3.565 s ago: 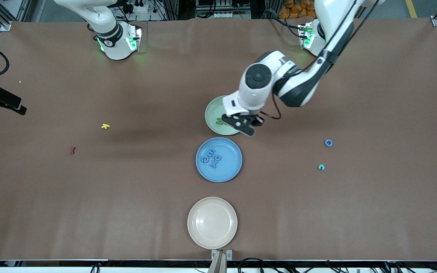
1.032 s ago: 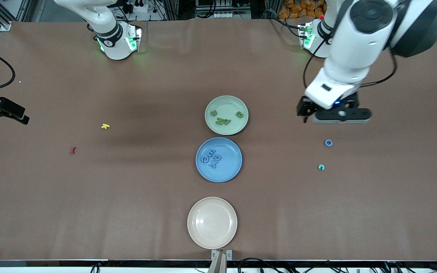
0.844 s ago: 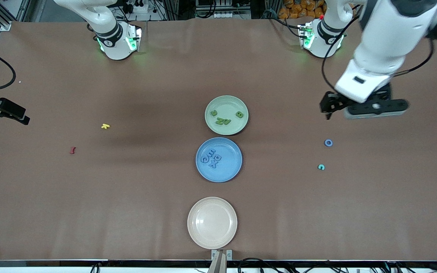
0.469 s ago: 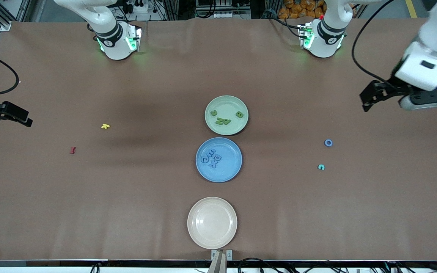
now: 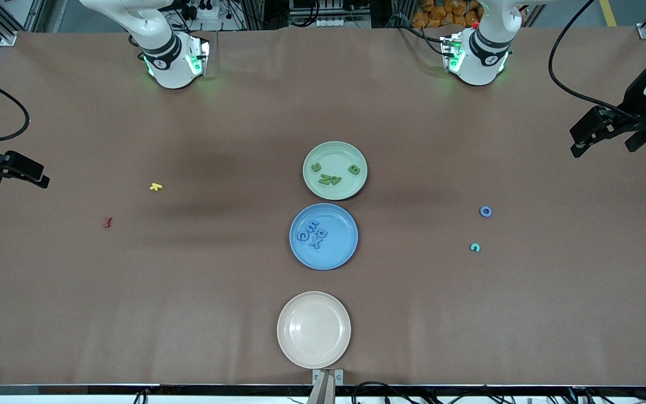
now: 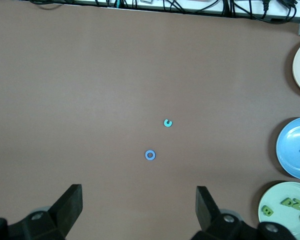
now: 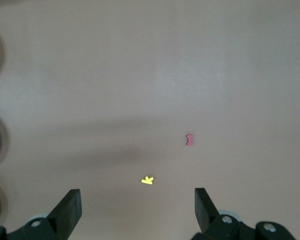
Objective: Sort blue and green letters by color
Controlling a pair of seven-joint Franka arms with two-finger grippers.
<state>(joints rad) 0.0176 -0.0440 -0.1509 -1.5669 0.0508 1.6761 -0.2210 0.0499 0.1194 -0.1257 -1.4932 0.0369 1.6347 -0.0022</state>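
Four leaf-green letters [image 5: 330,179] lie on the pale green plate [image 5: 334,150]. Several periwinkle blue letters [image 5: 312,234] lie bunched on the blue plate [image 5: 341,249]. A loose blue ring letter [image 5: 485,211] [image 6: 150,155] and a small teal C letter [image 5: 475,247] [image 6: 167,122] lie on the table toward the left arm's end. My left gripper [image 5: 606,143] [image 6: 138,192] hangs open and empty, high over that end. My right gripper [image 5: 3,168] [image 7: 137,195] waits open and empty over the right arm's end.
A cream plate [image 5: 313,303] holding nothing sits nearest the front camera, in line with the other two plates. A small yellow letter [image 5: 156,187] [image 7: 147,180] and a dark red letter [image 5: 107,222] [image 7: 190,140] lie toward the right arm's end. Brown table surface surrounds them.
My left arm has swung from over the green plate out to the left arm's end of the table, now open. It has set a green letter down on the green plate; the other letters have not moved. The right arm has barely shifted.
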